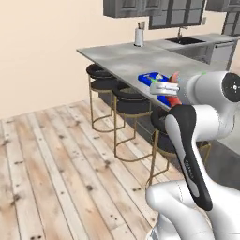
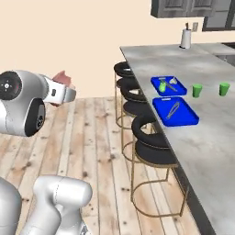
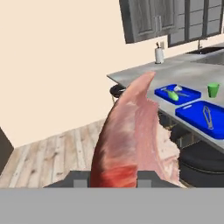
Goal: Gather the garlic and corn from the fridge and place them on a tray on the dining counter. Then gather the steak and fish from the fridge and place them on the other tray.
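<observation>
Hand view first: steak (image 3: pixel 131 140) pinched between the fingertips of the gripper (image 3: pixel 114 178), jaws pressed against the red middle part, pale pink slab rising straight ahead of the hand and tapering to a curved point. Marbled pink up top, deep red down by the pads, one ragged edge on the side nearer the counter. Probably light for its size, but soft and slick; held near the middle like this, still likely to sag or swing on a fast turn. No squeezing harder either: raw meat gives, and could slide out sideways. Beyond the steak's tip and off to the hand's right, dining counter (image 3: pixel 183 72) carrying both blue trays. Farther tray (image 3: pixel 194 93) already loaded with the light-green corn (image 3: pixel 173 94) and a small off-white garlic (image 3: pixel 176 88) just beside it. Nearer one, the other tray (image 3: pixel 199 119), bearing what looks like a pair of tongs, no meat yet, so plainly the target. Green cup (image 3: pixel 213 89) past the trays, well clear. From the right base view, gripper (image 2: pixel 69 89) out over the wooden floor, well short of the stools, pink steak (image 2: pixel 62 78) peeking above it. Fish not yet on the trays.
</observation>
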Tool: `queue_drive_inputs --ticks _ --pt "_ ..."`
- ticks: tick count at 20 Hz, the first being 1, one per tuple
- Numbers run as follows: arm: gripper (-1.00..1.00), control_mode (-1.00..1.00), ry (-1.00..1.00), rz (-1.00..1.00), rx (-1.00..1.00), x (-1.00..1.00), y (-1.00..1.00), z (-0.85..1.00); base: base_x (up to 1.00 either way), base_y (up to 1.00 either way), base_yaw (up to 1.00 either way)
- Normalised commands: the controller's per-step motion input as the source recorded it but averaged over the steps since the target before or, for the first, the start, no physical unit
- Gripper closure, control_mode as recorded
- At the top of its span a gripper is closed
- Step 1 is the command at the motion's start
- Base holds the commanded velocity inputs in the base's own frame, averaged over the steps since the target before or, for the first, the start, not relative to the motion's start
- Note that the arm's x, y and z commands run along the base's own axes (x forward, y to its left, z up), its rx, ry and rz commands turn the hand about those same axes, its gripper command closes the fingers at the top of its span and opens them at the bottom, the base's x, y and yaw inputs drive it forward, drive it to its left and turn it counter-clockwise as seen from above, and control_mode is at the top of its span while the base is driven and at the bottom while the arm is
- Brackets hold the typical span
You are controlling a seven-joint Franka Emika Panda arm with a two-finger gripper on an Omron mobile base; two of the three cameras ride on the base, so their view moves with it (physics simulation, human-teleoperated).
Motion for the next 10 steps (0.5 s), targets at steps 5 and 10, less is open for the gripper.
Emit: queue_drive_inputs --ticks 5,10 --pt "1.00 1.00 0.00 0.00 0.00 0.00 0.00 0.00 0.45 0.73 -0.74" --pt "1.00 1.00 0.00 0.00 0.00 0.00 0.00 0.00 0.36 0.82 -0.71"
